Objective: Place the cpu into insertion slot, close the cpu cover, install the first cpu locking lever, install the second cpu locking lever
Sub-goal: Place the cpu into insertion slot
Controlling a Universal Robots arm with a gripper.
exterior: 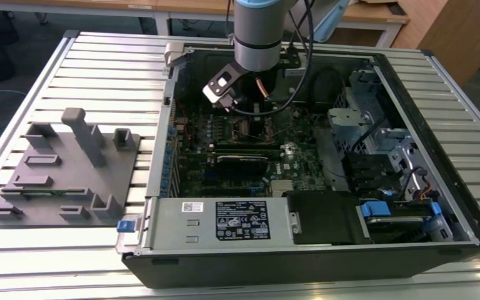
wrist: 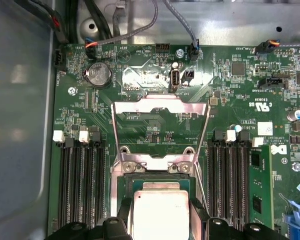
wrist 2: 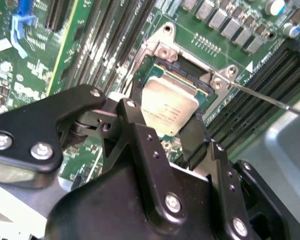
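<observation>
My gripper (wrist 2: 162, 120) is shut on the cpu (wrist 2: 167, 105), a pale metal-topped square chip, with a black finger on each of two opposite edges. In the first wrist view the cpu (wrist: 160, 212) sits between the fingertips (wrist: 123, 209), low over the insertion slot (wrist: 157, 177). The slot's dark centre (wrist 2: 187, 75) and silvery rim show past the chip. The cpu cover (wrist: 160, 104) stands swung open behind the slot. A thin locking lever (wrist: 203, 150) rises beside it, also seen as a rod (wrist 2: 265, 97). In the exterior view the gripper (exterior: 254, 106) reaches down into the open computer case.
Black memory slots (wrist: 82, 185) flank the socket on both sides. A grey power supply box (exterior: 223, 222) fills the case's near side, and drive cages (exterior: 390, 162) stand at the exterior view's right. A grey parts fixture (exterior: 65, 169) lies on the slatted table at the left.
</observation>
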